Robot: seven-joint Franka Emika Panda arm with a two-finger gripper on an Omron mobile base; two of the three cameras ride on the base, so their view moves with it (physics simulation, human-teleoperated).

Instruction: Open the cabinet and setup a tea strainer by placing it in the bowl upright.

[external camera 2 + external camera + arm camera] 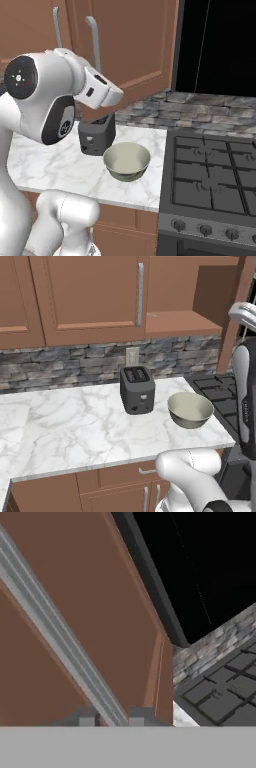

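The gripper (111, 721) is closed on the silver handle (60, 637) of the red-brown cabinet (115, 607) door, low in the hand view. The cream bowl (190, 409) sits on the counter (75, 431), right of middle

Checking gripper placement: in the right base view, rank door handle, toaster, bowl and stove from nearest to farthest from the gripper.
1. Door handle, by the gripper.
2. Toaster, below on the counter.
3. Bowl, right of the toaster.
4. Stove, far right.

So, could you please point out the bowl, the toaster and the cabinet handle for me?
bowl (190, 408): left base view, inner hollow.
toaster (136, 389): left base view, front face.
cabinet handle (55, 629): hand view, middle of the bar.
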